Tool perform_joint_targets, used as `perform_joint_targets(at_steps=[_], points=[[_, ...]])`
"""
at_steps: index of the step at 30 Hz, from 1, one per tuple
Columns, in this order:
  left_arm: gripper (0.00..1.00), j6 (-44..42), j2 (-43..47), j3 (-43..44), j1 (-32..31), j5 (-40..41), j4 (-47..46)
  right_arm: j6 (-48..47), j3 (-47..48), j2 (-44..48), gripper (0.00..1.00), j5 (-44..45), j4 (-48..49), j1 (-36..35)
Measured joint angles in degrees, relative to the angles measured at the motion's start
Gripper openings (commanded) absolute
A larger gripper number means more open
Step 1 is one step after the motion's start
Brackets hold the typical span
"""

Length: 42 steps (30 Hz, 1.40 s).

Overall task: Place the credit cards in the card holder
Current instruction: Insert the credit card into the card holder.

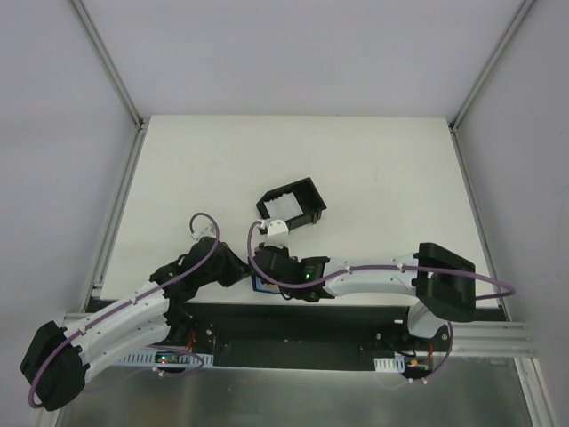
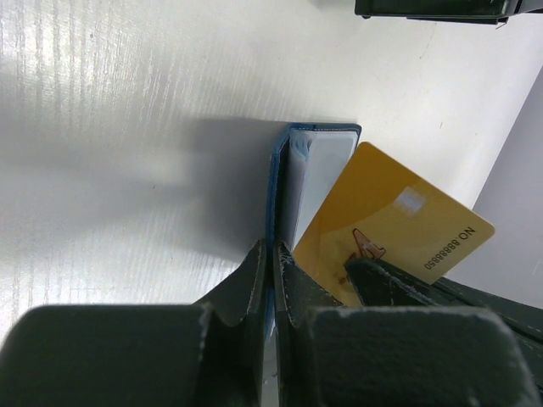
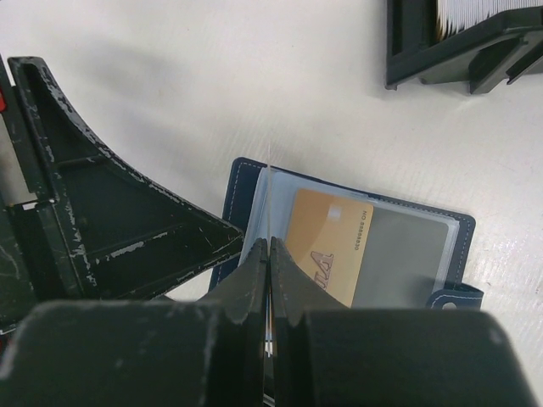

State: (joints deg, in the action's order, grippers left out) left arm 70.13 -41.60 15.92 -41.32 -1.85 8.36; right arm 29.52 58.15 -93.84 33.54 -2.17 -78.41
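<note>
L claw (image 2: 271, 254) is pinched right down on the blue cover edge of the card holder (image 3: 407, 254), which lies open at the middle of the near edge of the worktop (image 1: 373, 169). R claw (image 3: 269, 250) is also fully pinched, on a thin leaf (image 3: 268, 203) seen edge-on. I can't tell if that's a clear sleeve or a card. One tan credit card (image 3: 327, 242) lies slanted in the open holder; I judge it only partly seated.

Risks:
- Both claws crowd the same spot, so any sideways move could knock fingers together or drag the holder off the near edge.
- If R lets the leaf go, it may flip over the card & nudge it out.
- The top looks slick, so I expect the holder gets little grip from it.

More white cards (image 1: 283, 209) sit in the black box frame (image 1: 307, 200) nr the worktop's middle.

Surface: white, faintly ribbed, a bit shiny. Room: plain pale walls, alu posts at the far corners.
</note>
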Motion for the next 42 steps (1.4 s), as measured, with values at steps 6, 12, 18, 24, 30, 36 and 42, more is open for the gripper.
perform_joint_targets(at_steps=[6, 12, 18, 24, 30, 36, 42], points=[[0.00, 0.31, 0.00, -0.76, 0.00, 0.00, -0.66, 0.00, 0.00, -0.59, 0.00, -0.81, 0.02, 0.09], [0.00, 0.66, 0.00, -0.87, 0.00, 0.02, -0.72, -0.22, 1.90, -2.14, 0.01, -0.63, -2.43, 0.09], [0.00, 0.98, 0.00, -0.96, 0.00, 0.04, -1.01, -0.57, 4.22, -3.37, 0.00, 0.42, -4.76, -0.79], [0.00, 1.16, 0.00, -1.77, 0.00, 0.02, -2.01, -0.66, 4.20, -3.37, 0.00, 0.26, -4.48, -1.03], [0.00, 1.18, -0.15, -1.84, 0.00, 0.02, -2.05, -0.63, 5.07, -4.37, 0.00, 0.09, -5.40, -1.07], [0.00, 1.18, -0.17, -1.84, 0.00, 0.39, -2.03, -0.37, 7.87, -6.36, 0.00, 0.31, -9.25, -1.07], [0.00, 1.22, -0.17, -1.84, 0.00, 0.42, -2.47, 0.09, 9.86, -7.06, 0.00, 2.86, -14.43, -1.60]])
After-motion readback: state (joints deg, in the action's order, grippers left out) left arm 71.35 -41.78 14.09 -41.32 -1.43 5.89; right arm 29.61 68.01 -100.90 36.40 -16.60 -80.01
